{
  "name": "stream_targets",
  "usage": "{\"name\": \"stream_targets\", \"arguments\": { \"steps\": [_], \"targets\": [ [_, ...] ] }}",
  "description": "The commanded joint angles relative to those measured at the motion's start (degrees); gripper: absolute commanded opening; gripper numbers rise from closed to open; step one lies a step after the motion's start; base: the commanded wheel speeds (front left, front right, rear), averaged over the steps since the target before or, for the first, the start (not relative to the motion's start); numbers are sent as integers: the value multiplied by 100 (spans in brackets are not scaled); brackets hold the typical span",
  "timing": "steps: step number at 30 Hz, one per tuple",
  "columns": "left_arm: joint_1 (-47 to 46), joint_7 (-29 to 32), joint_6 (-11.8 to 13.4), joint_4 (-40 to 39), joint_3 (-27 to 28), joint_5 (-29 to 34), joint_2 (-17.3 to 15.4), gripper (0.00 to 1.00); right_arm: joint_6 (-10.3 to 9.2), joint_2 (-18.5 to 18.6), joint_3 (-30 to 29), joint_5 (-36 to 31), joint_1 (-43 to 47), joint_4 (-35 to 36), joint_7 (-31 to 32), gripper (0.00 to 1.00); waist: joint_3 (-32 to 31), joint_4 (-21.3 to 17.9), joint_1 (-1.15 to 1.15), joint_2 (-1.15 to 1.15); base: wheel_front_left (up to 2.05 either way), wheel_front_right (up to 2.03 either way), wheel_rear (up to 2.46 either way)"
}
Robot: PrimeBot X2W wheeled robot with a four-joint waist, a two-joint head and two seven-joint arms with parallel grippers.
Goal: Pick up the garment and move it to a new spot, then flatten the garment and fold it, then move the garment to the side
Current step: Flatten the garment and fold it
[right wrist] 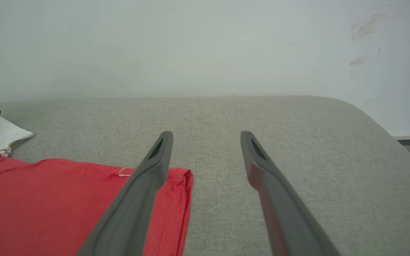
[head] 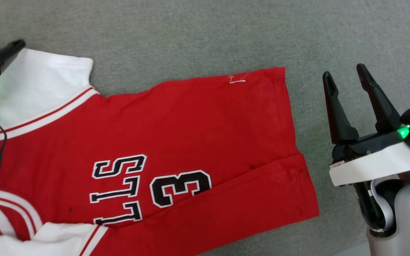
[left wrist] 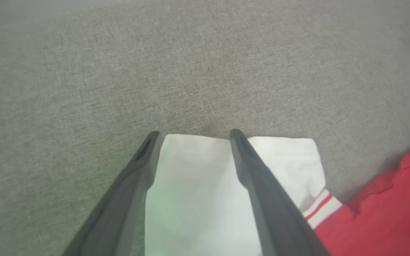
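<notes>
Red jersey knit, soft and light: the garment (head: 190, 142) lies front up across the grey-covered bench (head: 190, 35). Its hem (head: 287, 117) is toward my right side, well short of the bench's rounded far corner, and its collar (head: 12, 204) is off toward my left. My left pincer (left wrist: 195, 133) is spread and straddles the far white sleeve (left wrist: 190, 185); whether it touches the cloth I cannot tell. My right pincer (head: 343, 71) stands spread over bare bench just beside the hem, holding nothing. I expect limp cloth that sags, stretches and drags on the woven cover, so a single pinch would bunch it. Best holds, I judge, are the far hem corner and the sleeve by its striped trim (head: 37, 119), where the stitched edge looks thicker.
</notes>
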State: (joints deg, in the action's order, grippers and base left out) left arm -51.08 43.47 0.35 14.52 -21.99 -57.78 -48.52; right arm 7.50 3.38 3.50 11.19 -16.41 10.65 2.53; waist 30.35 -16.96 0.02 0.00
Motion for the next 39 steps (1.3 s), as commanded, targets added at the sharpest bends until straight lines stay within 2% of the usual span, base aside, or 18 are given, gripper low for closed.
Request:
{"name": "stream_targets", "arguments": {
  "steps": [1, 6, 10, 11, 12, 14, 20, 21, 23, 28, 29, 35, 39],
  "targets": [
    [-66, 100, 52, -8, -16, -39, -46, 100, -2, -30, 1, 22, -12, 12, -18, 100, 146, -135, -2, 0, 0, 0, 0],
    [132, 950, 456, -47, -178, -152, -269, 100, -2, -51, 68, 136, -1, -39, -68, 100, 288, -250, -2, 0, 0, 0, 0],
    [515, 1482, 795, -15, -338, -391, -146, 100, -2, -54, 67, 205, -50, -83, -107, 100, 331, -284, -2, 0, 0, 0, 0],
    [593, 1551, 860, -27, -374, -422, -135, 74, -2, -55, 49, 230, -72, -90, -109, 100, 336, -288, -2, 0, 0, 0, 0],
    [656, 1612, 915, -31, -400, -464, -104, 41, -2, -57, 33, 252, -91, -100, -101, 100, 331, -286, -2, 0, 0, 0, 0],
    [709, 1526, 935, -59, -408, -450, -41, 0, -2, -57, 2, 300, -131, -129, -54, 100, 312, -274, -2, 0, 0, 0, 0],
    [669, 1124, 834, -30, -303, -450, 129, 0, -2, 86, 15, 580, -277, -336, 428, 100, 118, -126, -2, 0, 0, 0, 0],
    [528, 857, 736, -23, -234, -380, 178, 0, -2, 194, 14, 818, -384, -546, 935, 100, -25, 7, -2, 0, 0, 0, 0],
    [407, 632, 644, -36, -195, -304, 227, 0, -2, 375, 53, 958, -514, -745, 1472, 100, -123, 118, -2, 0, 0, 0, 0],
    [122, 298, 429, -107, -269, -159, 480, 0, -2, 656, 40, 1388, -889, -1279, 2837, 100, -260, 510, -2, 0, 0, 0, 0],
    [22, 220, 357, -166, -337, -116, 625, 0, -2, 768, 7, 1468, -1054, -1457, 3240, 100, -262, 681, -2, 0, 0, 0, 0],
    [-278, 89, 186, -390, -511, 64, 860, 0, -2, 878, 19, 1580, -1679, -1916, 3965, 100, -62, 1063, -2, 0, 0, 0, 0],
    [-363, -23, 126, -504, -584, 156, 940, 0, -5, 914, 96, 1576, -1945, -2520, 4501, 100, 62, 1220, -2, 0, 0, 0, 0]
  ]
}}
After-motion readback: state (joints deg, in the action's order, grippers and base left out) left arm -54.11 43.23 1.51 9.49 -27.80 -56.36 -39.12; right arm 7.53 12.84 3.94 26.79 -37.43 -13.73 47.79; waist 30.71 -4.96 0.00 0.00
